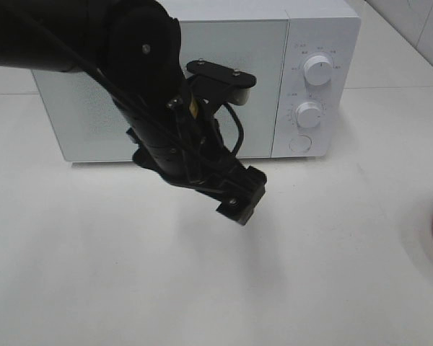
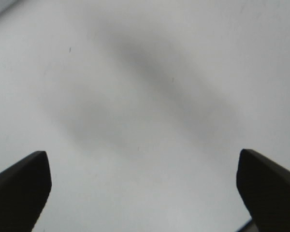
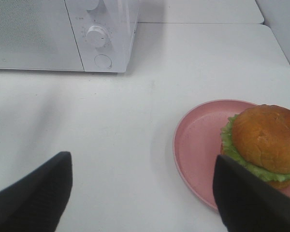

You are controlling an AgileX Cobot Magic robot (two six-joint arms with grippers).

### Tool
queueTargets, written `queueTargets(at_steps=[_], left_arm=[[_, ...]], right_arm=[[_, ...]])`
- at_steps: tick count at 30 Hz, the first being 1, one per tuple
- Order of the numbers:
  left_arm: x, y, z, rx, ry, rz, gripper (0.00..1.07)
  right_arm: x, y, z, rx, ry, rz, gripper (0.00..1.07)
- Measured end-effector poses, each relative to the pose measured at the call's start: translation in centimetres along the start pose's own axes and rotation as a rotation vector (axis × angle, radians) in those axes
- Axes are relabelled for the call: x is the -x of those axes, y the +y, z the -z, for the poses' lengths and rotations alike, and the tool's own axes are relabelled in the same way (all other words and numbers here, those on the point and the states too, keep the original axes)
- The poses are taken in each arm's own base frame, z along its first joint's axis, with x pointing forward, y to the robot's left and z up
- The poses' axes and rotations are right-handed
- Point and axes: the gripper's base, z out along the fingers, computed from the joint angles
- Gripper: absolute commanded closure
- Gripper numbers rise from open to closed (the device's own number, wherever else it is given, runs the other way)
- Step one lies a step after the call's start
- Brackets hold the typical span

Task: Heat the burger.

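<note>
2 grippers spread, both empty: left gripper (image 2: pixel 142 193), right gripper (image 3: pixel 142 193) | burger (image 3: pixel 263 145) sits on pink plate (image 3: pixel 198 145), well apart from microwave (image 1: pixel 202 72) | door looks closed | risk: burger carried over early meets the shut door and topples.

This place looks like a test kitchen set up for a robot, not a lived-in home. A white microwave (image 1: pixel 202 79) with two round dials (image 1: pixel 317 70) stands on a plain white counter (image 1: pixel 94 252), just behind the left claw (image 1: pixel 239 203). White wall tiles (image 1: pixel 418 21) show at the far corner. In front of the right claw (image 3: pixel 142 193), a burger (image 3: pixel 263 145) sits on a pink plate (image 3: pixel 198 140).
</note>
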Motion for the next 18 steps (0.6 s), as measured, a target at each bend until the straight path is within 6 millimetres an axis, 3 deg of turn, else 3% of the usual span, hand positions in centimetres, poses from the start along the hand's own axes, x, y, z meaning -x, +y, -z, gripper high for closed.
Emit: queueTargets(at_steps=[4,11,14,15,16,18], left_arm=[[-2.1,0.3,2.3,0.030,0.206,-0.003,0.09],[-3.4,1.1,5.0,0.062,0.312,0.003,0.09],[-3.3,2.8,6.7,0.074,0.279,0.049,0.09],[-3.3,4.6,7.9,0.085,0.250,0.099,0.09],[-3.3,4.6,7.9,0.085,0.250,0.099,0.09],[-3.6,7.5,10.3,0.088,0.189,0.171,0.09]], right_arm=[[0.0,0.0,0.0,0.000,0.000,0.000,0.32],[0.0,0.0,0.0,0.000,0.000,0.000,0.32],[0.0,0.0,0.0,0.000,0.000,0.000,0.32],[0.0,0.0,0.0,0.000,0.000,0.000,0.32],[0.0,0.0,0.0,0.000,0.000,0.000,0.32],[0.0,0.0,0.0,0.000,0.000,0.000,0.32]])
